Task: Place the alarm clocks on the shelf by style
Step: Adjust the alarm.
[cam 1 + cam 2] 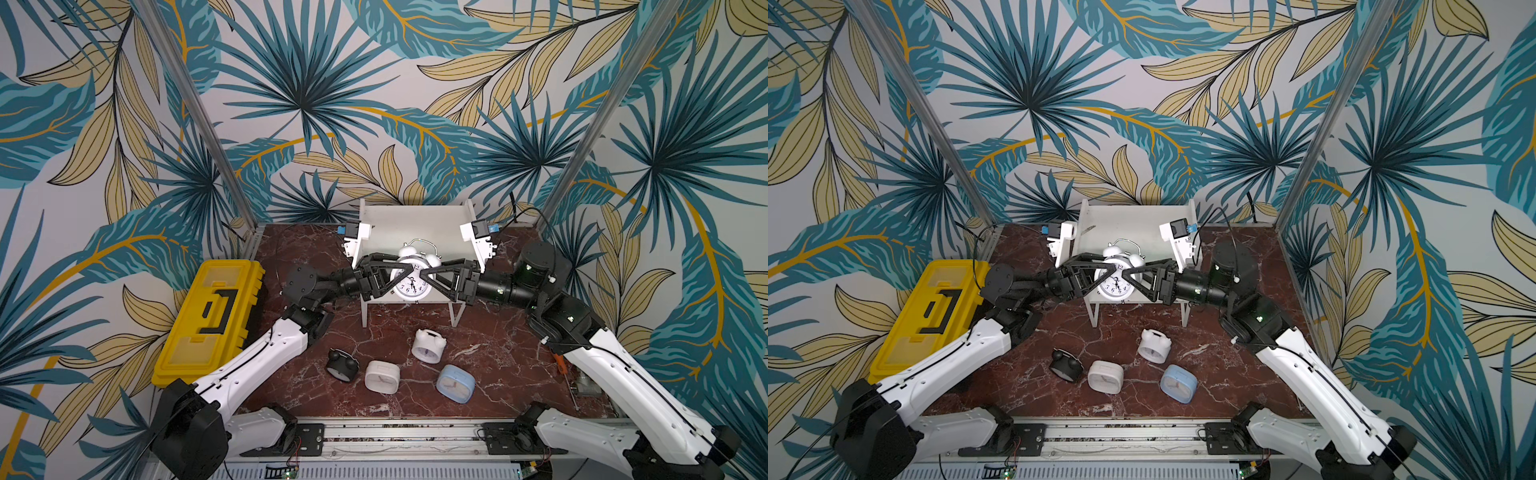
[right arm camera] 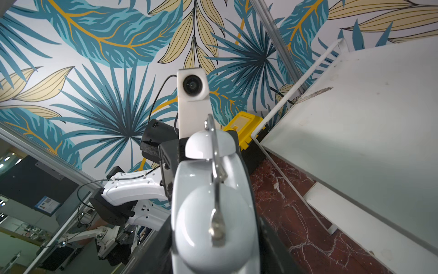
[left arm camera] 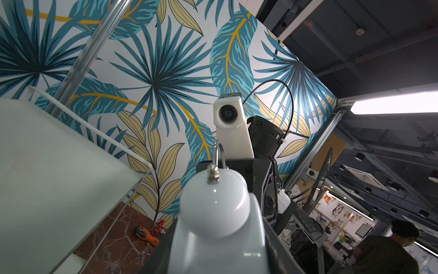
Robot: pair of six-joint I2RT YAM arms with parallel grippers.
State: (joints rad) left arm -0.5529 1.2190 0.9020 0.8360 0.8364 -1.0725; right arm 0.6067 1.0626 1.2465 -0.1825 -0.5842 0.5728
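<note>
My left pincer (image 1: 405, 268) clamps the round white twin-bell clock (image 1: 413, 289) upright to seat it on the white two-tier shelf (image 1: 415, 224); right pincer (image 1: 428, 270) straddles it, grip unclear.

White bell clock (image 1: 409, 289) upright at shelf (image 1: 415, 220) front; black clock (image 1: 341, 368), second bell clock (image 1: 428, 347), square clock (image 1: 382, 377), blue clock (image 1: 455, 383) lying
</note>
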